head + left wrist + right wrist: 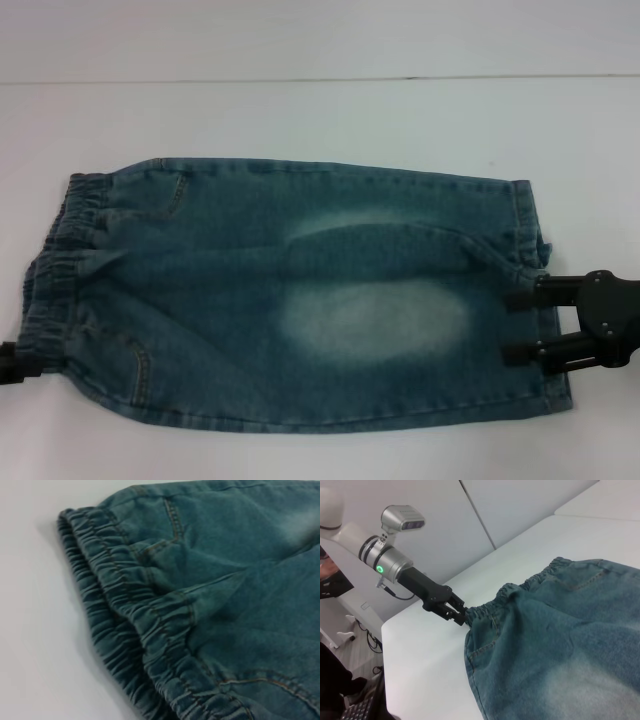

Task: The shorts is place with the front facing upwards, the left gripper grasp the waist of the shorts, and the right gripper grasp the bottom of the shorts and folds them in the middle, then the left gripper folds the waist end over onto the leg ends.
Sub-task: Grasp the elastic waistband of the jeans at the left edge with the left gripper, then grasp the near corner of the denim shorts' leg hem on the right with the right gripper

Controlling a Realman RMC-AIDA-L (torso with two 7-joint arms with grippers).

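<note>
First fold not yet done: shorts (300, 290) spread flat on desk (300, 110). Left hand (459, 614) closing on waist (492, 609); right hand (522, 325) spread over leg ends (535, 290). Waist-over fold pending.

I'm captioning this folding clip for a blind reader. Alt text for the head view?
Denim shorts lie spread flat on a white table, waist leftward. The right pincer sits open at the leg ends; the left pincer meets the waist.

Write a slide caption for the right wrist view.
The left gripper is closing on the gathered waist of the denim shorts lying on the white table.
</note>
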